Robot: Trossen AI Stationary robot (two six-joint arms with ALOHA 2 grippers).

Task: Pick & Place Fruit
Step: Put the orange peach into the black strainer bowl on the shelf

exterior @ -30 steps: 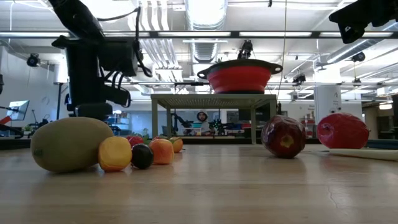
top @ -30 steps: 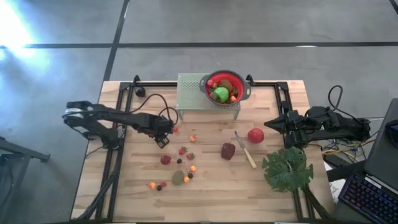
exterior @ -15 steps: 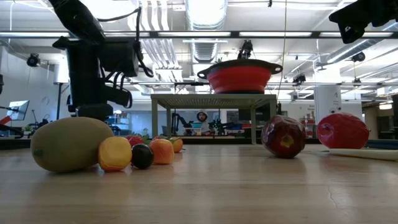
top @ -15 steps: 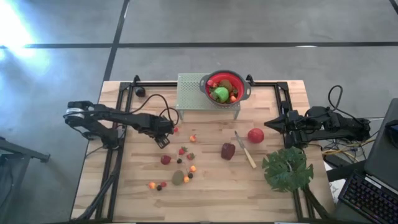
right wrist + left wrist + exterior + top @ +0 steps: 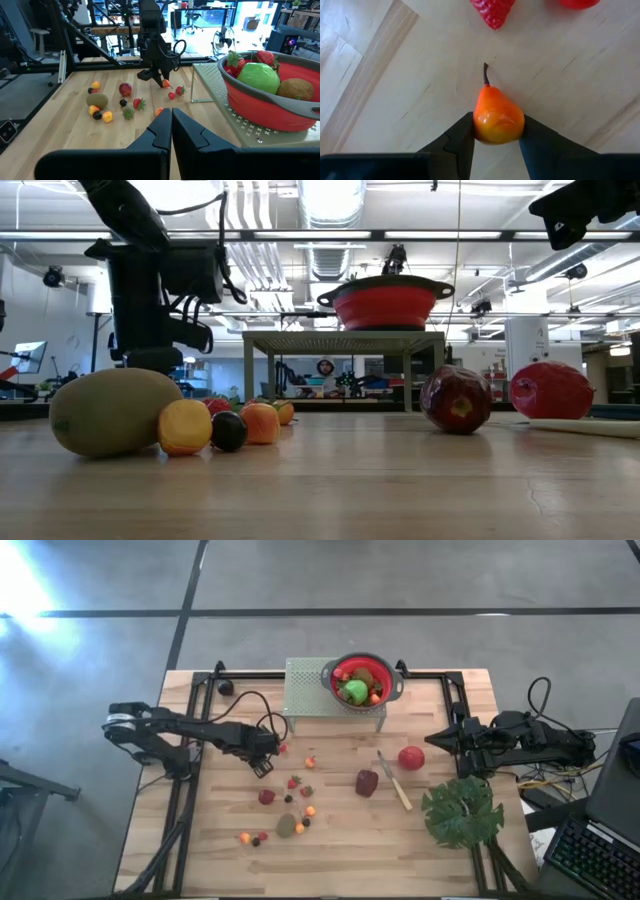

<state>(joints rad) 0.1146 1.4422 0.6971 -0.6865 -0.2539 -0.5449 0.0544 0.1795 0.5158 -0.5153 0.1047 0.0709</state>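
Note:
My left gripper (image 5: 498,131) points steeply down at the table's left-middle (image 5: 263,762) and is shut on a small orange pear (image 5: 496,112). A strawberry (image 5: 492,11) lies just beyond it. More fruit lies loose on the wood: a red apple (image 5: 411,757), a maroon fruit (image 5: 367,783), a kiwi (image 5: 287,825), strawberries (image 5: 293,782) and small orange pieces (image 5: 245,837). A red bowl (image 5: 362,678) with fruit stands on a perforated stand (image 5: 310,688) at the far middle. My right gripper (image 5: 171,124) waits shut, raised at the table's right (image 5: 440,740). My left gripper pinches the pear's wide lower body (image 5: 497,131) between its two fingers (image 5: 462,136), one on each side. The fingers come from above, slanting steeply down. The stem (image 5: 485,74) points away from the gripper. Whether the pear is clear of the wood, I cannot tell.
A slim knife (image 5: 393,782) lies between the maroon fruit and the red apple. A big green leaf (image 5: 462,812) lies at the near right. Black frame rails (image 5: 190,730) run along the table's left and right sides. Bare wood lies along the near edge.

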